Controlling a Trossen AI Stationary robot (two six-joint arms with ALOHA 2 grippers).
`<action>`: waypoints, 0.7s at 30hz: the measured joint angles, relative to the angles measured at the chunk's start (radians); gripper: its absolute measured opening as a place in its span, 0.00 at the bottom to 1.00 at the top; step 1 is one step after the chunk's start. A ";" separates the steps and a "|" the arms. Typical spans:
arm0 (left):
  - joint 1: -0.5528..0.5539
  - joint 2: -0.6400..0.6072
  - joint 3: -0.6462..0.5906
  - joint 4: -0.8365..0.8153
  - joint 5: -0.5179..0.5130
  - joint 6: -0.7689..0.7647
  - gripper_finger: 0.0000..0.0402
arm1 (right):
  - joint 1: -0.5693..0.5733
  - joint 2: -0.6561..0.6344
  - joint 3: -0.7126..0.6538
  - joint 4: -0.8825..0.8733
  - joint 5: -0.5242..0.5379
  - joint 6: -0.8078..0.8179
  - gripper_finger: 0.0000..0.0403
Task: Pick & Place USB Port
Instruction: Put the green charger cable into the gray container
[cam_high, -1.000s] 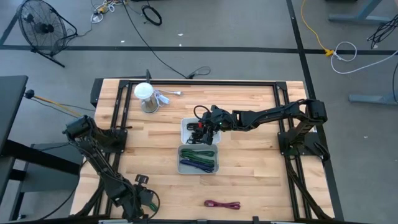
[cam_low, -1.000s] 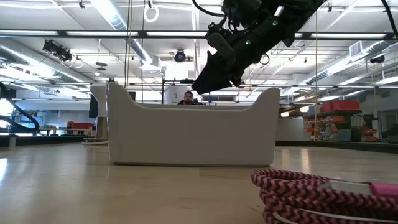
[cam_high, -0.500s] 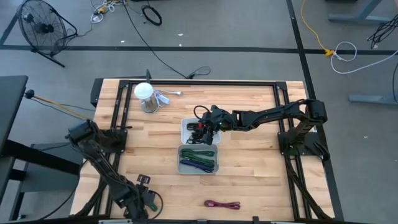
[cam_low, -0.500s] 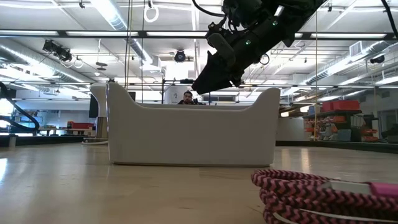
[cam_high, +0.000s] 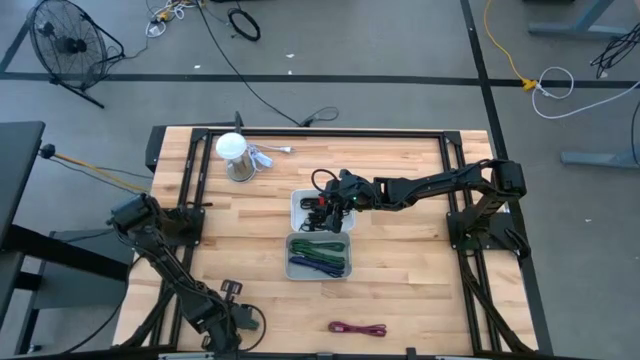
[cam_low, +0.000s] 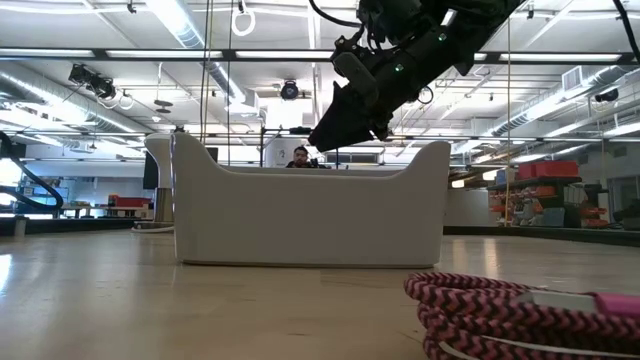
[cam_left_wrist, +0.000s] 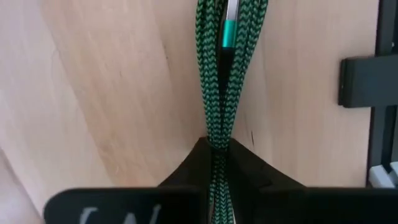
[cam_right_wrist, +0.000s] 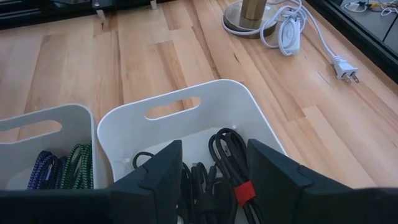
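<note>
Since a second ago the left arm's elbow has shifted slightly at the table's near-left edge, while the right arm has held still. The wooden table (cam_high: 400, 270) carries two white bins. The right gripper (cam_right_wrist: 212, 163) hangs over the far bin (cam_right_wrist: 258, 124), jaws spread, with black cables (cam_right_wrist: 219, 152) lying between and below them. The near bin (cam_high: 343, 272) just beside it holds blue and green cables. The left wrist view shows the left gripper (cam_left_wrist: 216, 163) clamped on a green braided USB cable (cam_left_wrist: 230, 74) running straight out from its jaws. A pink cable (cam_high: 357, 328) lies alone, well apart from both grippers.
</note>
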 joint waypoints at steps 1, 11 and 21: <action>0.004 0.000 0.001 0.000 0.004 -0.013 0.07 | 0.000 0.000 0.000 0.000 0.000 0.000 0.45; 0.092 0.009 0.213 -0.217 -0.172 0.053 0.07 | 0.000 0.000 0.000 -0.002 0.001 -0.003 0.45; 0.262 0.007 0.452 -0.494 -0.526 0.204 0.07 | 0.000 0.000 0.000 -0.061 0.002 -0.004 0.45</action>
